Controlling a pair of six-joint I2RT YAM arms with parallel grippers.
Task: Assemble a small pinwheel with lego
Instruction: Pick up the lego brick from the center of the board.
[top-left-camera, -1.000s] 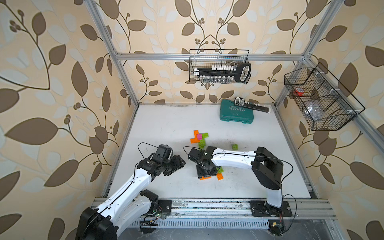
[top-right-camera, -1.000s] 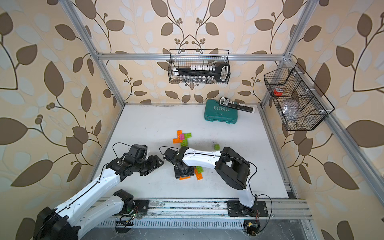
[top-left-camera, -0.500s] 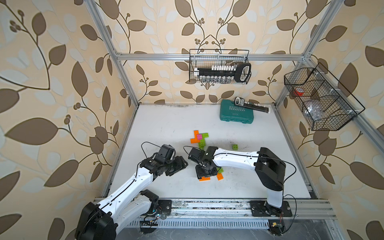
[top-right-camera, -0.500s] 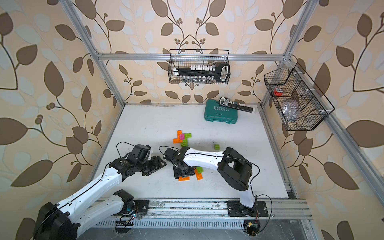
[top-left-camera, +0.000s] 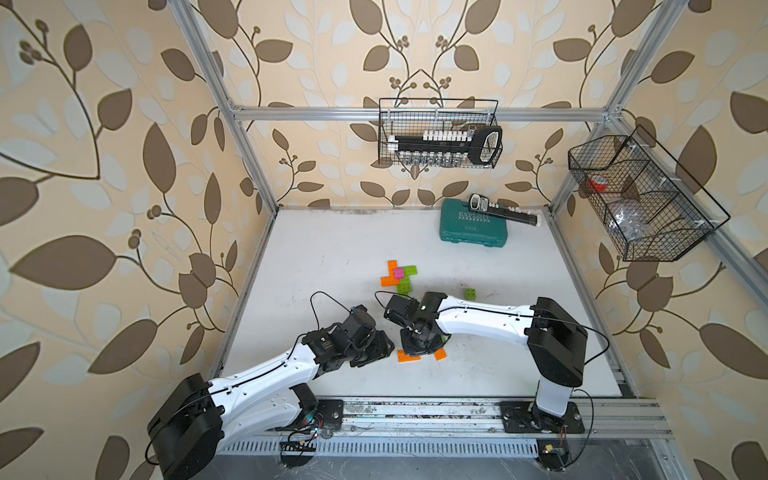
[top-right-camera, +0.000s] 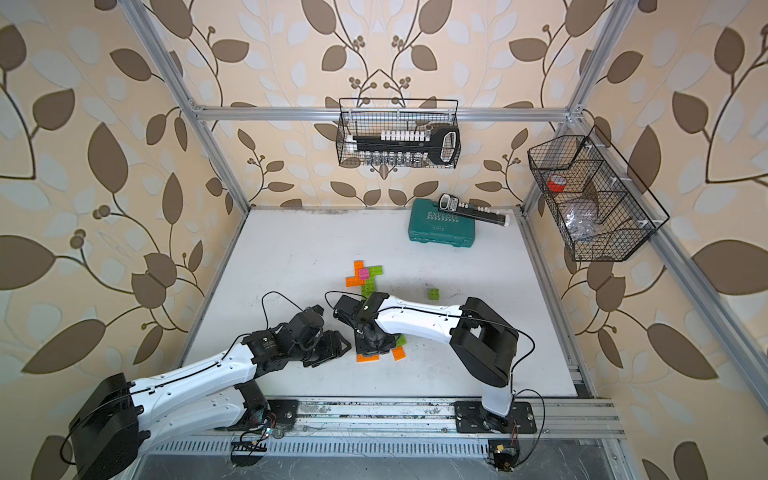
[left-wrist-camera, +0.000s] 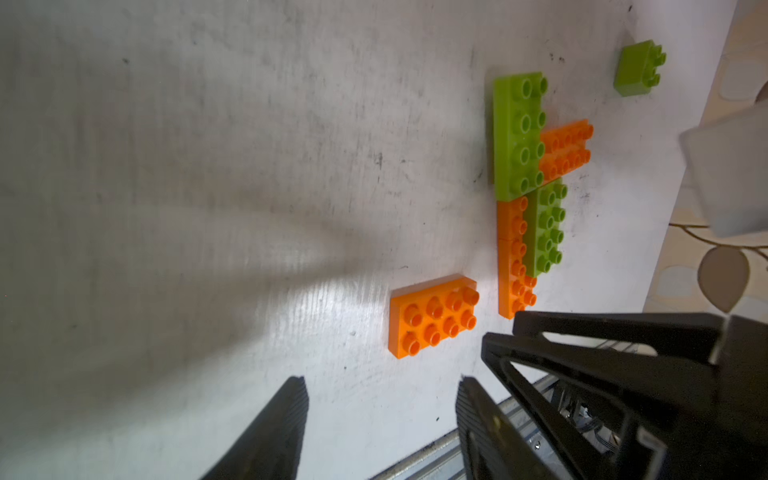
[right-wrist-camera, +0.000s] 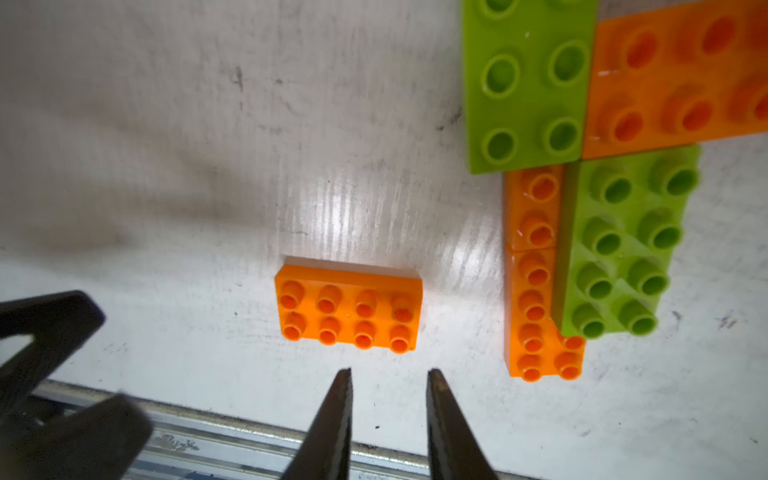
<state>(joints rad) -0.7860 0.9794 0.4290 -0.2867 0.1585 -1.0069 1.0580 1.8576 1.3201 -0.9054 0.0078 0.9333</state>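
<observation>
Beside the joined orange-and-green bricks (right-wrist-camera: 615, 249) lies one loose eight-stud orange brick (right-wrist-camera: 349, 309); left and right jaws stand part-open, empty.

orange brick (top-left-camera: 405, 357) partly hidden, green brick (right-wrist-camera: 528, 79) cropped

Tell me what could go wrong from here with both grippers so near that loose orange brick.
1. The left gripper and right gripper sit close together beside the loose orange studded plastic brick; they could collide.
2. The right gripper's jaws stand narrow, so it may shove the brick instead of gripping it, perhaps into the joined orange and lime-green brick cluster nearby.
</observation>
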